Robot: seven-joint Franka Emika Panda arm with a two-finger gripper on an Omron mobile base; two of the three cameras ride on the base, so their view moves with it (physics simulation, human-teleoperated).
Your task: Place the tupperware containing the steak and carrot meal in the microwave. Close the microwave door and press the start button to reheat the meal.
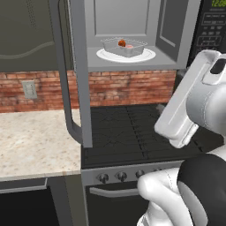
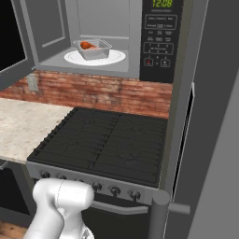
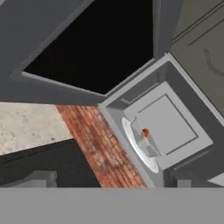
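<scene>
While the tupperware [image 1: 124,47] sits on the white turntable plate [image 1: 148,55] inside the microwave [image 2: 135,70], near the middle of that plate, the steak and carrot meal [image 1: 124,43] lies in it, orange chunk beside pinkish slab. The microwave door [image 1: 70,79] stands swung wide open to the left, its bar handle [image 1: 66,101] hanging over the tabletop [image 1: 31,141]. The claw itself shows at the bottom of the hand view; its fingers are spread wide, pinching nothing, and the hand view looks at the tub from well apart. Below the microwave lie the black stove [image 2: 107,140] and a brick wall [image 2: 102,95].
</scene>
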